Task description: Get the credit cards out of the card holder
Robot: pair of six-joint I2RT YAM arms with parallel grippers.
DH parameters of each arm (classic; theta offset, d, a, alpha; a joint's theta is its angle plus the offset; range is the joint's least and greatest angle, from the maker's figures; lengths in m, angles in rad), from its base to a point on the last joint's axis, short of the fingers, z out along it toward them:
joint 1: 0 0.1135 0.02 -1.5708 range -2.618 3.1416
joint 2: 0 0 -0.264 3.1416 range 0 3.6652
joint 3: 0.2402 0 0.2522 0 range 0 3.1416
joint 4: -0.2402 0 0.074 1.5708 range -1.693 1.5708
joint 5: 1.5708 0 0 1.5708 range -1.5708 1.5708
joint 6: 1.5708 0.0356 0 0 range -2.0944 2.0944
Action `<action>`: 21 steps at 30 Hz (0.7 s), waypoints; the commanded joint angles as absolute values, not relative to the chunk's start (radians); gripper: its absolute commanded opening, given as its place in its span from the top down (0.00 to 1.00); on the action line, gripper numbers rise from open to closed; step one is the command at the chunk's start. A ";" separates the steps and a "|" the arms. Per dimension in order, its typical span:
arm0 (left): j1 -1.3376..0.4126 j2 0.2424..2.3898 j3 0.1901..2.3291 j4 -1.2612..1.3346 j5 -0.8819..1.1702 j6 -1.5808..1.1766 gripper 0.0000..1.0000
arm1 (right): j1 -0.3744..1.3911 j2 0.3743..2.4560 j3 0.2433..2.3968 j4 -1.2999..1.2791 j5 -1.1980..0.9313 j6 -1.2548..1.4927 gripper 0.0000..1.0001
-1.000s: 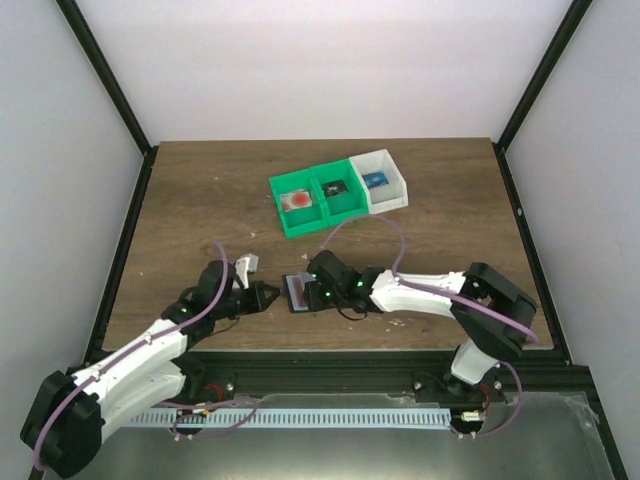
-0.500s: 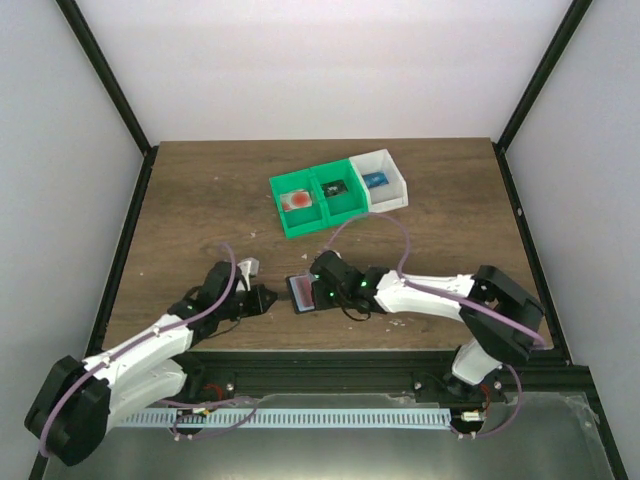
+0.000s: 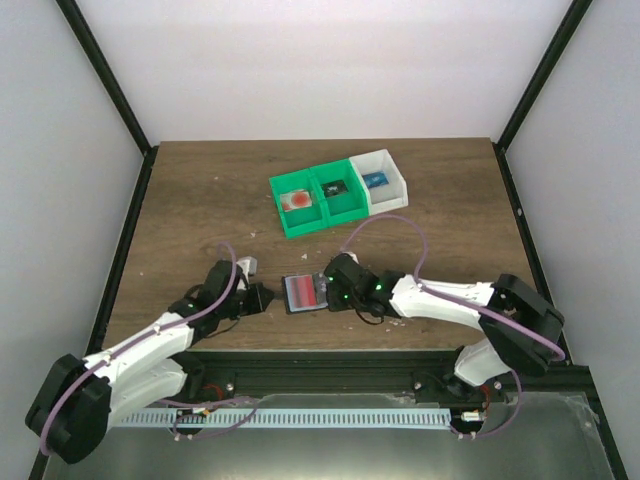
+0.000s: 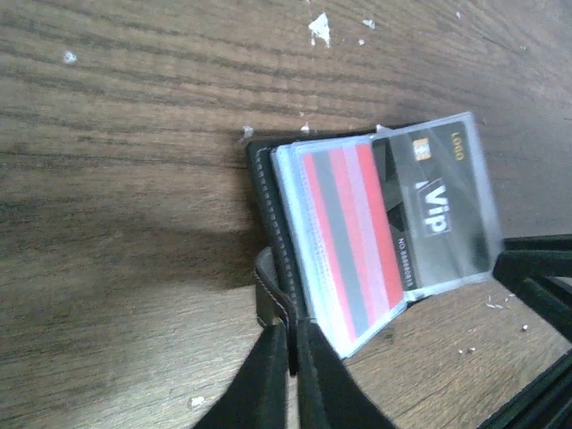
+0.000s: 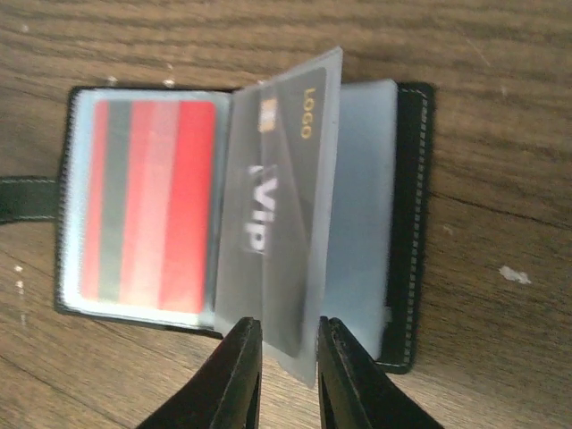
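This is a robot lab test cell. A wood-grain surface (image 3: 200, 200) is boxed in by plain white walls (image 3: 320, 70) and black frame posts (image 3: 108, 85). Two white-and-black arms, the left (image 3: 140, 352) and the right (image 3: 440, 300), are bolted to a black rail (image 3: 330, 372) at the near edge. Purple cables (image 3: 400, 222) loop along them, and a slotted cable tray (image 3: 330, 414) runs below. Small green and white bins (image 3: 305, 225) stand at the far side. The wrist views show bare wood with white specks (image 4: 319, 27).
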State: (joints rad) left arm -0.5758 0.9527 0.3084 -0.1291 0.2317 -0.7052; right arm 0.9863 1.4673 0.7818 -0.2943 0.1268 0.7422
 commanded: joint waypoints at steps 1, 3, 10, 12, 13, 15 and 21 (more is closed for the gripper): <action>-0.573 0.939 0.369 -0.165 0.193 -0.701 0.82 | 0.959 1.453 0.749 -0.243 0.095 0.745 0.81; -0.574 0.930 0.391 -0.187 0.175 -0.708 0.64 | 0.954 1.455 0.739 -0.241 0.092 0.752 0.81; -0.574 0.881 0.440 -0.171 0.217 -0.742 0.37 | 0.954 1.437 0.715 -0.265 0.061 0.767 0.80; -0.572 0.877 0.432 -0.114 0.274 -0.762 0.42 | 0.954 1.405 0.721 -0.292 0.071 0.767 0.79; -0.574 0.881 0.422 -0.064 0.312 -0.774 0.44 | 0.954 1.384 0.725 -0.304 0.084 0.766 0.78; -0.574 0.902 0.404 0.009 0.353 -0.800 0.47 | 0.945 1.345 0.733 -0.312 0.102 0.750 0.76; -0.575 1.039 0.404 0.150 0.445 -0.851 0.46 | 0.891 1.344 0.745 -0.217 0.017 0.680 0.76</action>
